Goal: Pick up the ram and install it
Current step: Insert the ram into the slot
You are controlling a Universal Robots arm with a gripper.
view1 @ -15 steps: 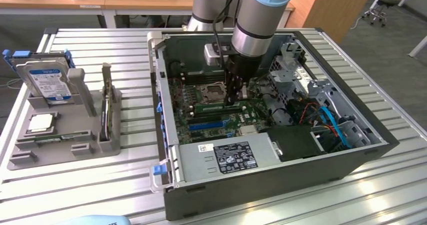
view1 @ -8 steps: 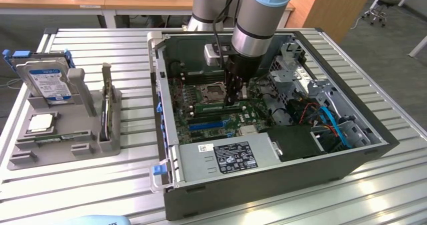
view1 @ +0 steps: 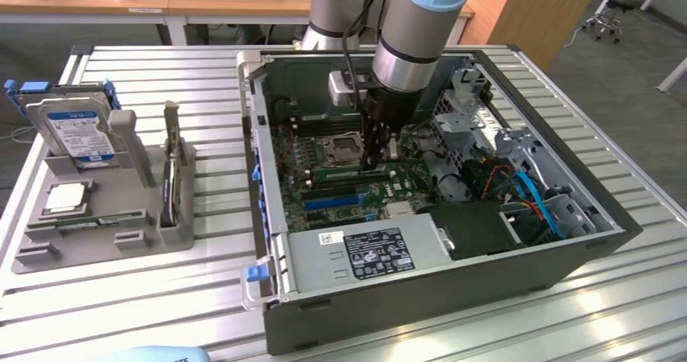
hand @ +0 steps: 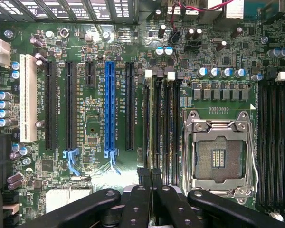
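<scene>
While gripper (hand: 151, 187) pinches ram (hand: 152, 123) inside case (view1: 429, 290): slatted metal table (view1: 129, 306), wooden desks (view1: 215, 0).

Exterior looks down obliquely; wrist looks closely onto shared motherboard (hand: 92, 118).

Slatted metal counter (view1: 161, 72) stood on grey floor (view1: 623, 72); wooden desks (view1: 215, 4) behind, wheeled stool (view1: 614, 8) at the exterior view's right.

Upright ram (hand: 152, 124), edge-on, perhaps slotted
</scene>
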